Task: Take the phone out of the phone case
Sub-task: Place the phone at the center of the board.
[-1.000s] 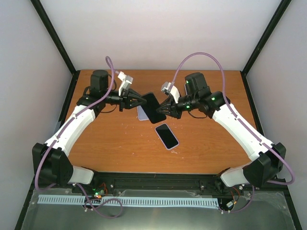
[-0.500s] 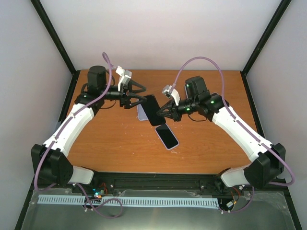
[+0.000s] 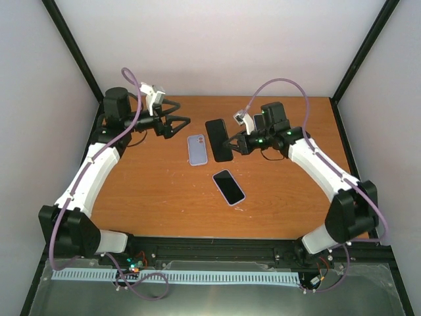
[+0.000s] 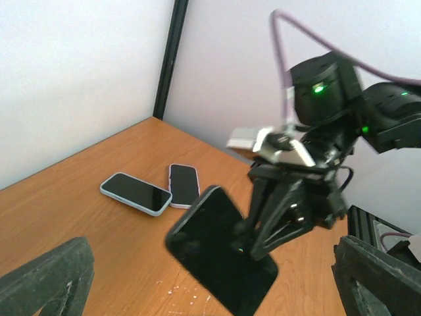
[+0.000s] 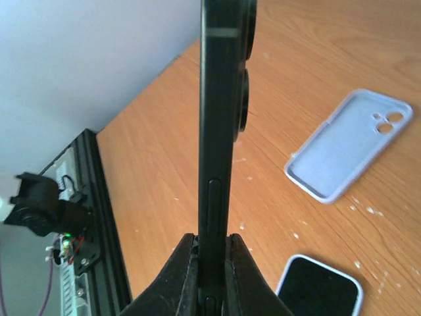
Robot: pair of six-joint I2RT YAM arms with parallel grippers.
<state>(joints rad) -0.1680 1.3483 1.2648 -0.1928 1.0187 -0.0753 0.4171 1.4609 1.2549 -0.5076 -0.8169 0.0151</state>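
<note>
- Your right gripper (image 3: 231, 143) is clamped on the black phone (image 3: 219, 139), held off the table (image 3: 158, 197) just beside the lilac case (image 3: 197, 150)
- Your left gripper (image 3: 179, 125) is spread wide, holding nothing, well apart from the case
- Case lies empty: phone looks out, maybe only set-down left
- Right arm stretched toward the case, left arm raised high

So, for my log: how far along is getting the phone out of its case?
Done: the black phone is out; its lavender case lies empty. In hand: the right tool pinches the phone aloft; the left tool is open. Left: perhaps setting it down.
</note>
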